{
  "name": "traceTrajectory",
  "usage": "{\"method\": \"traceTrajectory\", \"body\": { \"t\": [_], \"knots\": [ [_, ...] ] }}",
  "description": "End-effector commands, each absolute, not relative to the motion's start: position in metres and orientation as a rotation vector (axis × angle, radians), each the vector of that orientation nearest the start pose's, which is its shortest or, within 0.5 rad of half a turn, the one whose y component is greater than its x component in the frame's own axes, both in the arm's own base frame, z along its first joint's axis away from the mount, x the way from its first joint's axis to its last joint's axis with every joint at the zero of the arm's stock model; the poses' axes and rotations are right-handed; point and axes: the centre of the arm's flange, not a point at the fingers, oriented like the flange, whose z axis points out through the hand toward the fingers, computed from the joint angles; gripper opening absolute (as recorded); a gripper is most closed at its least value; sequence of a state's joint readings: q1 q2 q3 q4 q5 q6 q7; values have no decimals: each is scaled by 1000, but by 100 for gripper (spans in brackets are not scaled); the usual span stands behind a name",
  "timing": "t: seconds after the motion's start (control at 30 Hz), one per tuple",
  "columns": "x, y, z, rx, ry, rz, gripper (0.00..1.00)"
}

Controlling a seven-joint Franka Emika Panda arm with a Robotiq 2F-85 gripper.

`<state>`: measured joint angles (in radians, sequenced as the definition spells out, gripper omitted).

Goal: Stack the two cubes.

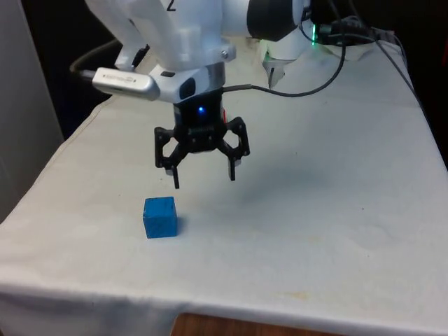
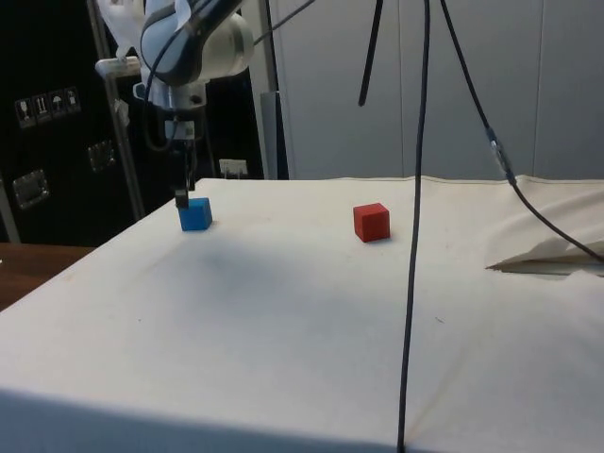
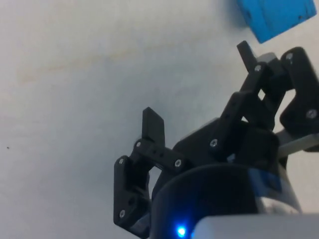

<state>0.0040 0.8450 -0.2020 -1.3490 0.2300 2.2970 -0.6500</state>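
Note:
A blue cube [image 1: 160, 217] rests on the white cloth near the table's front edge, towards the front view's left. My gripper [image 1: 204, 179] hangs open and empty a little above the cloth, slightly to the cube's right. From the side, the gripper [image 2: 184, 193] hovers right over the blue cube [image 2: 195, 215], and a red cube [image 2: 371, 222] sits apart from it, further along the table. A red sliver [image 1: 223, 115] of that cube peeks out behind the gripper body. In the wrist view the blue cube [image 3: 276, 17] lies beyond one fingertip [image 3: 246, 52], outside the gripper [image 3: 199, 87].
Black cables [image 1: 308, 87] trail over the cloth at the far end, and one cable [image 2: 412, 236] hangs across the side view. The cloth bunches into a fold [image 2: 543, 260] near the robot's base. The table's front edge [image 1: 210, 304] is close to the blue cube.

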Motion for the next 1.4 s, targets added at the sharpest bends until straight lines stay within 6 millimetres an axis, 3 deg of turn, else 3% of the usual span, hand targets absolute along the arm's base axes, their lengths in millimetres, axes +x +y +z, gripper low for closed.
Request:
{"method": "traceTrajectory", "body": {
  "t": [0.0, 0.27, 0.97, 1.37],
  "knots": [
    [745, -112, 231, -3084, -597, -204, 100],
    [752, -113, 226, -3067, -595, -223, 100],
    [759, -165, 223, -3081, -528, -250, 100],
    [764, -174, 212, -3034, -488, -289, 100]
  ]
}}
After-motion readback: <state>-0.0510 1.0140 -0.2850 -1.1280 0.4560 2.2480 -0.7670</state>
